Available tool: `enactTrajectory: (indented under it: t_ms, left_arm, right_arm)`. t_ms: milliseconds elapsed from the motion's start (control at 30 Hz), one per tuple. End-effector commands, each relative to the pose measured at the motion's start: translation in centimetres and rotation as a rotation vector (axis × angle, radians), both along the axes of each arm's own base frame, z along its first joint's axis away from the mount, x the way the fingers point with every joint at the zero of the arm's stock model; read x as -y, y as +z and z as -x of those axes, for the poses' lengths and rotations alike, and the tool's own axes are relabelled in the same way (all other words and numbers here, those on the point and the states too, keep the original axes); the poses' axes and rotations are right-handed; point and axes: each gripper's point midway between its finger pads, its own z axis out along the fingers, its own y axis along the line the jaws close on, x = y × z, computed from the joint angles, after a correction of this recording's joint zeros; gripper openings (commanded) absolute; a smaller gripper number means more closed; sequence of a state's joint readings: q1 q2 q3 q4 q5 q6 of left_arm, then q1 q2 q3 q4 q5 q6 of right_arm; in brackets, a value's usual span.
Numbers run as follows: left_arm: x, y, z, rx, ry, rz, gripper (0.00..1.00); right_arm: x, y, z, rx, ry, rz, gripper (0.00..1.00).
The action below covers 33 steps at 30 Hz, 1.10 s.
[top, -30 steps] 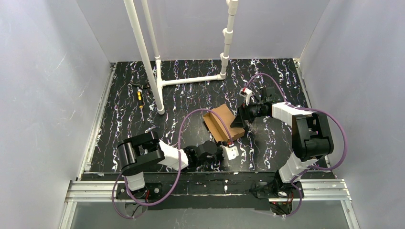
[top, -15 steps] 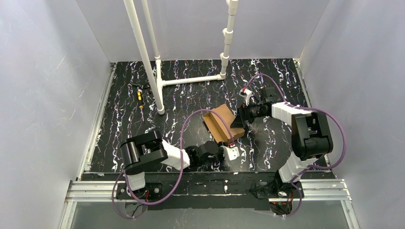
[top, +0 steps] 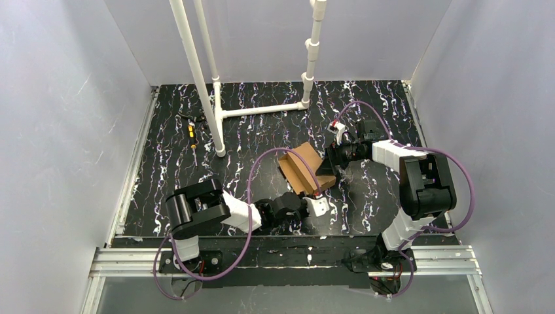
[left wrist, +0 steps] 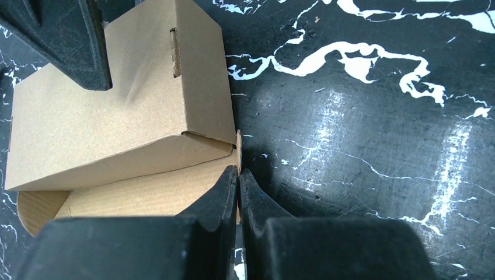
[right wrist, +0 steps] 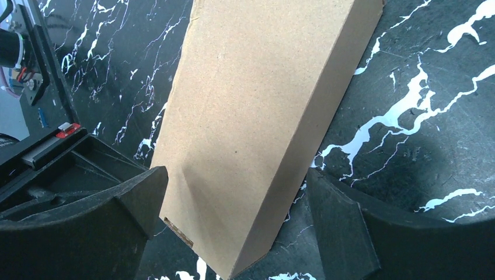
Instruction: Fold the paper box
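The paper box (top: 302,168) is a brown cardboard carton, partly folded, lying mid-table between both arms. In the left wrist view its closed lid (left wrist: 111,122) sits over a rounded flap (left wrist: 117,198). My left gripper (left wrist: 238,175) is shut, with the flap's thin side edge pinched between its fingertips at the box's near right corner. My right gripper (right wrist: 233,216) stands open astride the box's right-hand part, one finger (right wrist: 117,216) beside each long side. One right finger (left wrist: 64,41) shows over the lid in the left wrist view.
A white pipe frame (top: 216,85) stands at the back left of the black marbled table (top: 262,98). Small yellow and dark bits (top: 191,131) lie to the left of the frame. White walls enclose three sides.
My left gripper has closed from partly open onto the box's flap edge, and its arm has nudged slightly forward. The right arm and the box have barely moved.
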State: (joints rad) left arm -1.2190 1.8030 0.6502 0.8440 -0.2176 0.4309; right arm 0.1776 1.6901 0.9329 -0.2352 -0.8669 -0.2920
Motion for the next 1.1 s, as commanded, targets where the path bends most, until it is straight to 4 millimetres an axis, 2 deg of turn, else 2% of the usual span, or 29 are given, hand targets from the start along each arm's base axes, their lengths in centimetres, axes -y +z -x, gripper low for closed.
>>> enactTrajectory:
  t_ms: [0, 467, 667, 1067]
  left_arm:
    - [0.2, 0.9, 0.0, -0.066, 0.025, 0.051, 0.0]
    - [-1.2, 1.3, -1.0, -0.231, 0.145, 0.178, 0.0]
    - [-1.6, 1.4, -1.1, -0.261, 0.172, 0.202, 0.0]
    - [-1.8, 1.2, -1.4, -0.296, 0.214, 0.227, 0.0]
  right_arm:
    - [0.1, -0.1, -0.2, 0.007, 0.004, 0.0, 0.98]
    - [0.5, -0.9, -0.5, 0.001, -0.015, 0.041, 0.97]
    - [1.0, -1.9, -0.7, -0.017, -0.031, 0.083, 0.93]
    - [1.2, -2.2, -0.7, -0.022, -0.039, 0.097, 0.9]
